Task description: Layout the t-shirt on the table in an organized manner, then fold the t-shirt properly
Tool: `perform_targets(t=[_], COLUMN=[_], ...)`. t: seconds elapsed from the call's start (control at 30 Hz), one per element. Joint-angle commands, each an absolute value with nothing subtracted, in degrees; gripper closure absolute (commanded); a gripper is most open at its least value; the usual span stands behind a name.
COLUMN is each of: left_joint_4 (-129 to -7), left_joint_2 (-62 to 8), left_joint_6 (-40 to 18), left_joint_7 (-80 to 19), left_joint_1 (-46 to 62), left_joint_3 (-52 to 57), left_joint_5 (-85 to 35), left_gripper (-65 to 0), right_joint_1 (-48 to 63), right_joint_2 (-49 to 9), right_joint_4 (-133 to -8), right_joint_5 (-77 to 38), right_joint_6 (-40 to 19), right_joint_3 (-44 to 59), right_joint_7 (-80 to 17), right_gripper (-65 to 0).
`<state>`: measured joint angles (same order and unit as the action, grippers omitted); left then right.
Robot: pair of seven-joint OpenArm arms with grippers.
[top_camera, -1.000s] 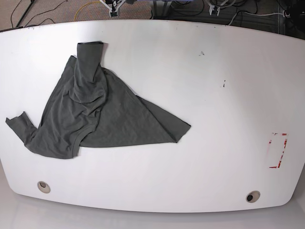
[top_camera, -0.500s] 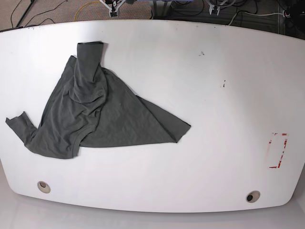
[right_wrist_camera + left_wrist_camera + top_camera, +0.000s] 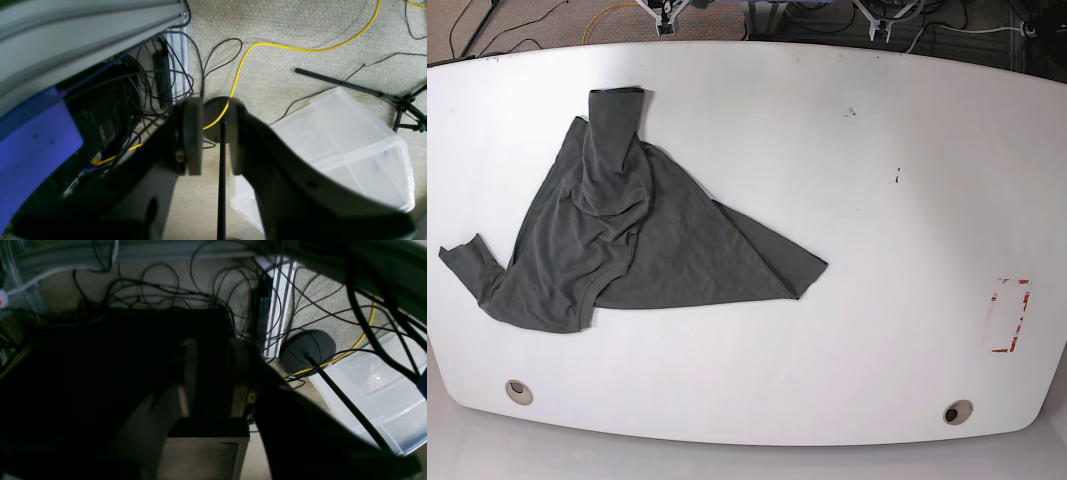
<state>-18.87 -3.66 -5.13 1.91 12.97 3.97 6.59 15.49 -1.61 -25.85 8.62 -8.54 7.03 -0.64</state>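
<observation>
A dark charcoal-grey t-shirt (image 3: 627, 240) lies crumpled on the left half of a glossy white table (image 3: 877, 200), seen from the base view. Going near to far: two round grommet holes sit by the near edge, one at seven o'clock (image 3: 518, 391) and one at five o'clock (image 3: 957, 411). A red-and-white marking (image 3: 1010, 315) lies at about four o'clock. The shirt spreads in a rough triangle, one point reaching toward the table's centre, one flap trailing to the left edge at nine o'clock, and a folded band of cloth running up toward eleven o'clock. Small dark specks (image 3: 894, 178) dot the bare right half, well apart from the cloth. Beyond the far edge, cables cross a carpeted floor.

Neither arm is over the table. The left gripper (image 3: 211, 380), in its wrist view, hangs above a dark shape on the floor, its jaws parted by a narrow gap with nothing between them. At two o'clock from it sit a round black stand base (image 3: 307, 348) and a yellow cable (image 3: 360, 336), with a clear plastic bin (image 3: 377, 386) at three o'clock. The right gripper (image 3: 215, 140) is likewise a little apart and empty, over the carpet (image 3: 283, 30); through its gap show the yellow cable (image 3: 267, 45) and the clear bin (image 3: 350, 146), with a purple panel (image 3: 33, 140) at nine o'clock.
</observation>
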Motion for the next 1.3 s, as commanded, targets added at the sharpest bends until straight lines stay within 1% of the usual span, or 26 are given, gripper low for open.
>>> perform_targets(t=[0.0, 0.27, 0.8, 1.0, 1.27], left_joint_4=[-18.91, -15.34, -15.15, -18.65, -27.9], left_joint_2=[-4.01, -3.76, -3.89, -4.11, -4.28], left_joint_6=[-5.12, -5.17, -5.13, -5.43, -5.26], left_joint_7=[1.85, 2.32, 2.41, 2.5, 1.49], left_joint_1=[13.52, 12.47, 12.64, 14.26, 17.71], left_joint_3=[3.99, 3.84, 3.6, 2.96, 2.16], left_joint_5=[6.81, 6.81, 6.76, 6.83, 7.36], left_gripper=[-15.0, -14.7, -14.5, -14.7, -15.1], right_joint_1=[15.81, 15.96, 16.52, 16.64, 16.94], right_joint_2=[-1.62, -1.48, -1.56, -1.55, -1.45], right_joint_4=[-26.23, -26.25, -26.88, -27.39, -27.85], right_joint_5=[8.32, 8.45, 8.95, 8.75, 8.76], right_joint_6=[-8.6, -8.62, -8.43, -8.67, -8.75], right_joint_3=[7.0, 6.99, 7.13, 7.05, 6.97], right_joint_7=[-0.55, -0.37, -0.53, -0.58, -0.88], right_gripper=[-12.0, -11.9, -10.6, -10.5, -11.2])
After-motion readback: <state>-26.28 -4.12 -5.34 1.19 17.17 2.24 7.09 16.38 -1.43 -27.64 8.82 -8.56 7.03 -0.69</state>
